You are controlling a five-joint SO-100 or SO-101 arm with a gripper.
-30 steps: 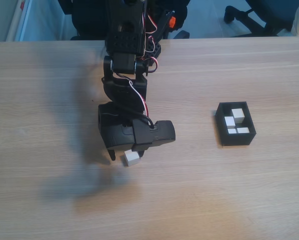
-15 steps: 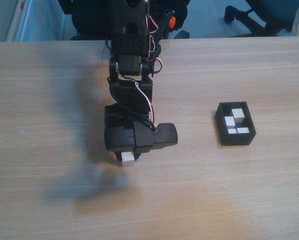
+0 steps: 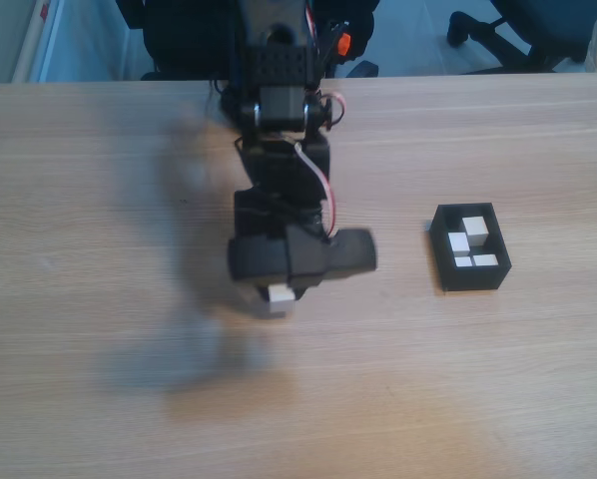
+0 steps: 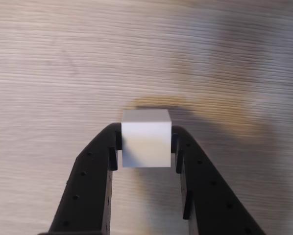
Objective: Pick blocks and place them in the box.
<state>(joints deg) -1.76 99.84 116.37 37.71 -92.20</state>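
Observation:
A small white block [image 4: 146,138] is clamped between the two black fingers of my gripper [image 4: 146,147], lifted a little above the wooden table. In the fixed view the same block [image 3: 277,295] peeks out below the black gripper [image 3: 276,299] near the middle of the table. The black open-topped box [image 3: 469,275] sits to the right of the arm in that view. Inside it lie white blocks [image 3: 460,242], at least two, with a flat white piece beside them.
The arm's base and red-white cables [image 3: 284,70] stand at the table's far edge. Black chair legs [image 3: 488,30] show on the floor behind. Bare wood [image 3: 99,259] lies to the left and in front of the arm.
The arm has swung to the right toward the box with the white block in its fingers, and the block has risen off the table.

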